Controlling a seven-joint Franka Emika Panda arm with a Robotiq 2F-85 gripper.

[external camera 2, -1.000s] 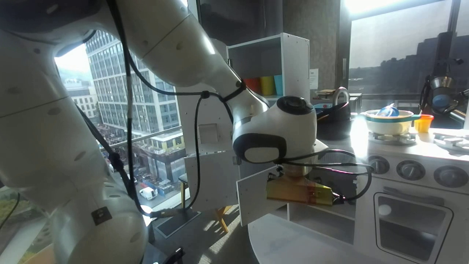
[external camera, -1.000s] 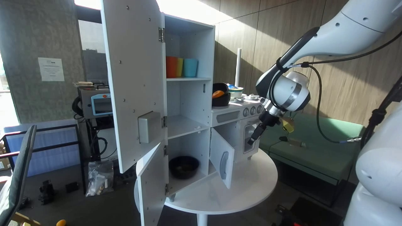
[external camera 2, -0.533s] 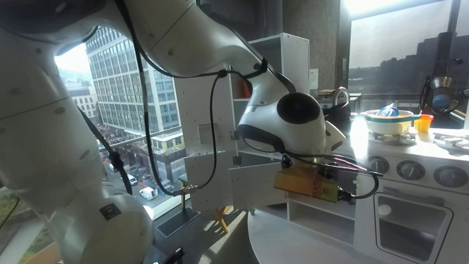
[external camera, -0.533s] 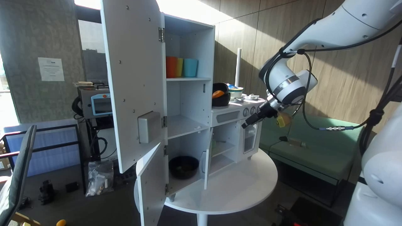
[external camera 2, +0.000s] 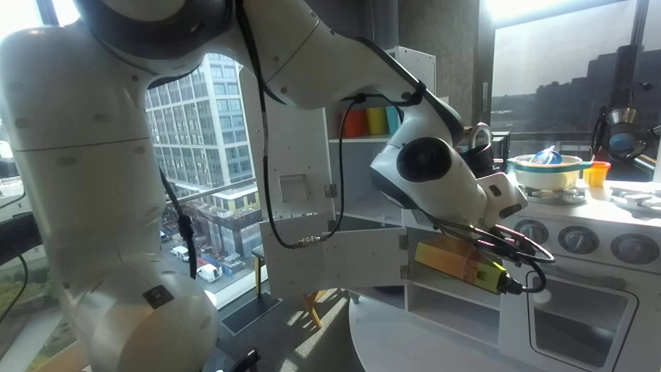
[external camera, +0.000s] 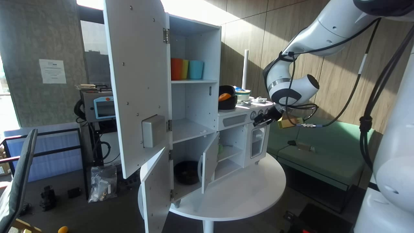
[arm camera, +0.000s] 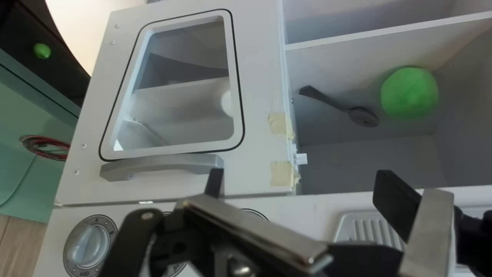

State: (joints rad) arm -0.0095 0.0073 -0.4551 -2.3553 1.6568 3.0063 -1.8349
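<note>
Well, my gripper (arm camera: 302, 186): fingers (arm camera: 396, 202) apart with nothing between them, lower centre of the wrist view, over the knob panel (arm camera: 307, 213); whether they touched it I could not tell.
Oven door (arm camera: 257, 77): upper left of the wrist view, shut, near my fingers; pale tape (arm camera: 281, 125) ran over its edge, I guessed to hold it to.
Cabinet door (external camera 2: 364, 258): around the centre of both exterior views, swung out on its hinges (external camera 2: 404, 242), which left the compartment (arm camera: 369, 165) exposed.
Shelf (arm camera: 330, 63): right of the wrist view; it bore a dark spoon (arm camera: 362, 116), lying flat.
Green ball (arm camera: 409, 93): on that shelf, whole in the wrist view, merely a green sliver (external camera: 220, 148) beside the cabinet door in an exterior view.
Wrist cover (external camera 2: 454, 261): right of centre in an exterior view, it blocked much of the compartment, so I saw neither green ball nor dark spoon there.
Black bowl (external camera: 186, 171): lower centre of an exterior view, resting in the tall cabinet (external camera: 195, 115), partly behind the cabinet door; missing from the wrist view.
Orange cup (external camera 2: 597, 174): far right of an exterior view, beside a white pot (external camera 2: 547, 178); the wrist view showed neither.
</note>
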